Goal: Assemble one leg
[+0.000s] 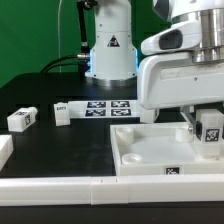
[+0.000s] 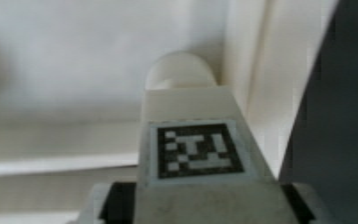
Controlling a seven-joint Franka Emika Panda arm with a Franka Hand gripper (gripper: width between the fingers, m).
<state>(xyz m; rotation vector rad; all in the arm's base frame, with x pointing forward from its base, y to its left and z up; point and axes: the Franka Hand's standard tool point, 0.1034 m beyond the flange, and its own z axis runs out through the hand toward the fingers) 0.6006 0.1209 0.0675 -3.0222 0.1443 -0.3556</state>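
The two-finger gripper (image 1: 204,125) is clamped on the small white blocky plastic leg (image 1: 211,131) with a black-and-white tag, holding it upright over the large square white tray-like panel (image 1: 135,166), at that panel's edge toward the exterior view's right.

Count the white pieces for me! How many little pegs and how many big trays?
Legs: 4 (lone leg, two legs by the marker board, held leg in the gripper)
Tray-like panel: 1
Total: 5
Not counted: cut-off white piece at the picture's edge
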